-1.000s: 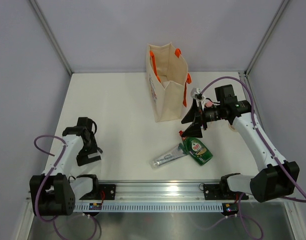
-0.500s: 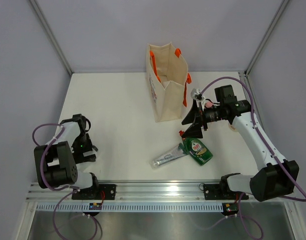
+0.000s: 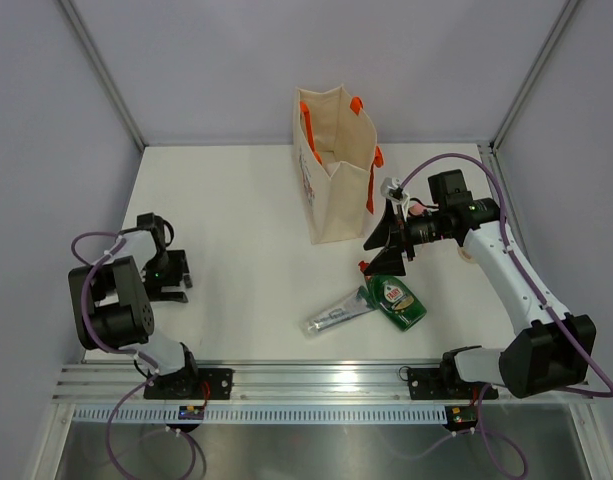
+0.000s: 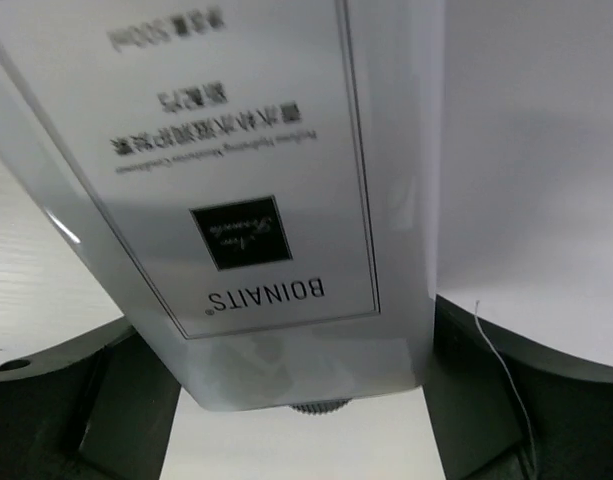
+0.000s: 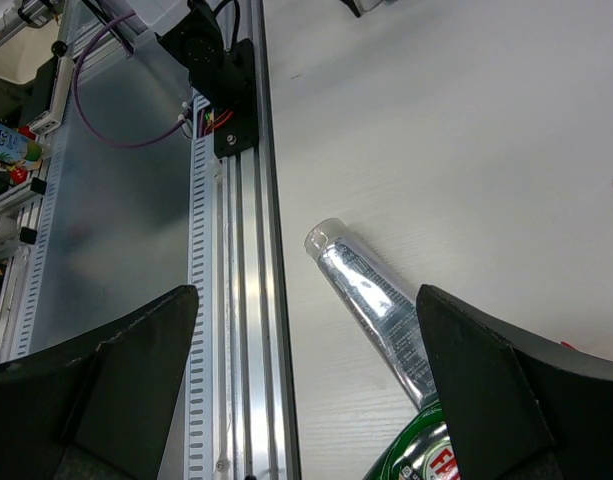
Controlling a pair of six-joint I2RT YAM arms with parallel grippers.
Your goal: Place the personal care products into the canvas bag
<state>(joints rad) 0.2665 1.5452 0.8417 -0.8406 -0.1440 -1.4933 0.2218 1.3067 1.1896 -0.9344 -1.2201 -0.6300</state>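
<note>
The beige canvas bag (image 3: 336,175) with orange handles stands upright at the back centre. A green red-capped bottle (image 3: 396,300) and a silvery tube (image 3: 338,312) lie on the table in front of it. Both also show in the right wrist view, the tube (image 5: 378,302) and the bottle (image 5: 418,458). My right gripper (image 3: 386,247) hangs open and empty above them (image 5: 304,292). My left gripper (image 3: 164,274) is at the far left. In its wrist view its jaws (image 4: 286,425) are shut on a white bottle (image 4: 256,200) labelled BOINAITS. A pink cap (image 3: 417,210) peeks out by the right wrist.
An aluminium rail (image 3: 316,380) runs along the table's near edge and also shows in the right wrist view (image 5: 236,300). Purple cables loop off both arms. Grey walls close in the back and both sides.
My left arm has folded back, and its gripper has moved farther away and toward the left edge. The right arm, the bag, the green bottle and the tube have stayed put.
</note>
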